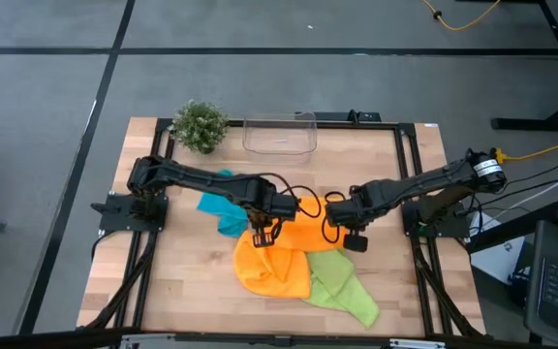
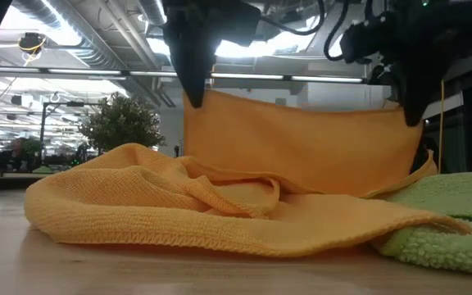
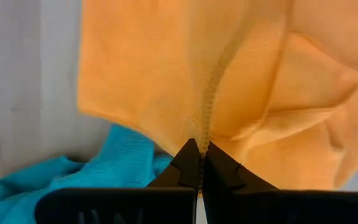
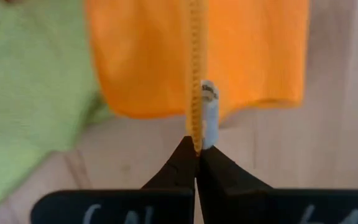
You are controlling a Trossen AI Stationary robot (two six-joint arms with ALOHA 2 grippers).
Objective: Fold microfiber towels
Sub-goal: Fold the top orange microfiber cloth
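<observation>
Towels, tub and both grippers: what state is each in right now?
Held orange towel: lifted, stretched between both grippers.
Second orange towel: crumpled on table.
Lime green towel: unfolded, rumpled.
Teal towel: bunched.
Clear tub: looks empty.
Left gripper: shut on towel edge.
Right gripper: shut on towel edge.

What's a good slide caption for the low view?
Both grippers, left and right, hold an orange towel stretched upright above a crumpled orange towel.

potted plant: table's far edge | clear plastic tub: just beside it | wooden table
</observation>
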